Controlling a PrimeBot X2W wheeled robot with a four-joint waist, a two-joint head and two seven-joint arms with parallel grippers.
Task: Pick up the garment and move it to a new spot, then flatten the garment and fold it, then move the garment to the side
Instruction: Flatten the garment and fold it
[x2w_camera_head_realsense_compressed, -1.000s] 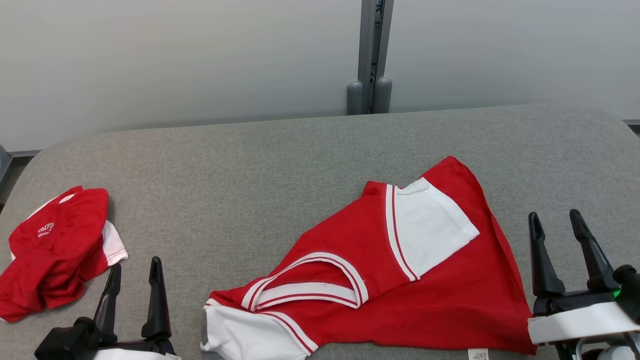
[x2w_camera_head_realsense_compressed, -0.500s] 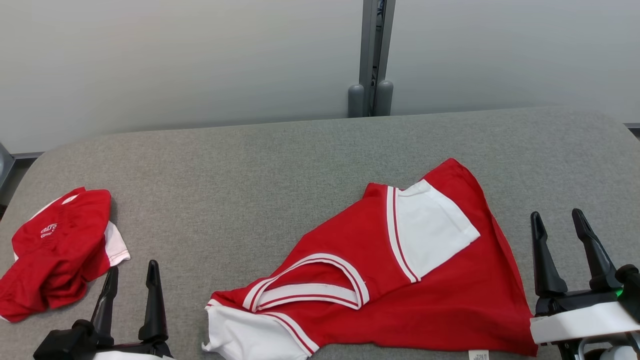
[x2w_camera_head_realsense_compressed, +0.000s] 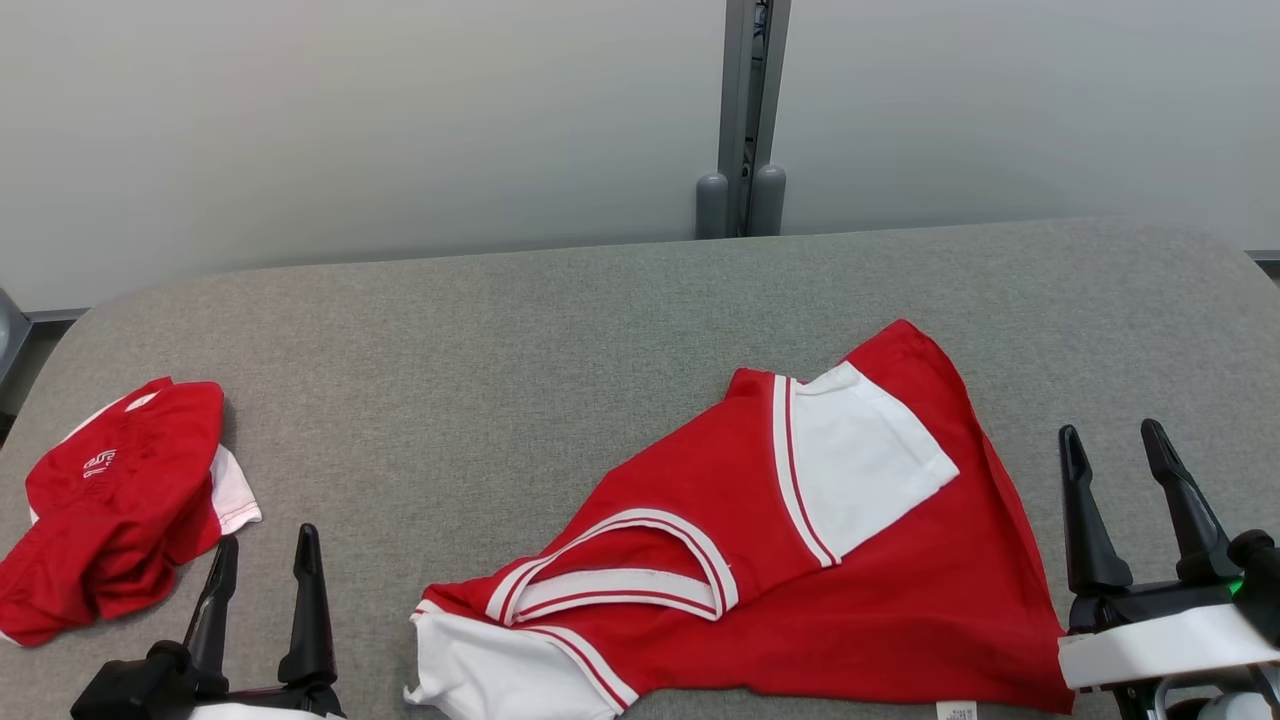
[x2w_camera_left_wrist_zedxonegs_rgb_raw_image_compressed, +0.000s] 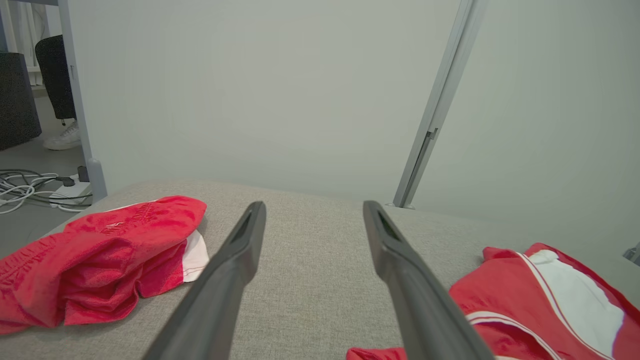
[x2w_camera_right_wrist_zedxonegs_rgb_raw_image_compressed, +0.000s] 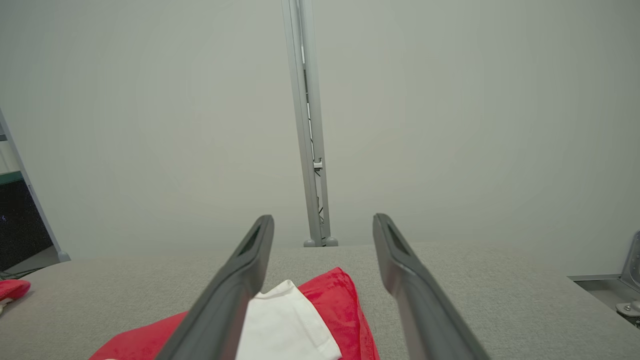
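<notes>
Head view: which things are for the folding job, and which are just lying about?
For the job: red-and-white shirt, left pincer, right pincer, both open.
Just lying about: crumpled red bundle, grey post.

Red-and-white shirt (x2w_camera_head_realsense_compressed: 800, 560) lies rumpled on grey bench (x2w_camera_head_realsense_compressed: 500, 350), between the claws, hem just beside right claw (x2w_camera_head_realsense_compressed: 1110, 430). Both claws spread, empty. Crumpled red bundle (x2w_camera_head_realsense_compressed: 110, 510) just left of left claw (x2w_camera_head_realsense_compressed: 268, 537).

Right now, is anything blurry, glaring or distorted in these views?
Head view: even soft light, no glare, red and white T-shirt sharp, faint shadow beside the red bundle. Left wrist view: the partition post leans, a wide-angle effect. Right wrist view: the right gripper's fingers blur near the bottom edge.
</notes>
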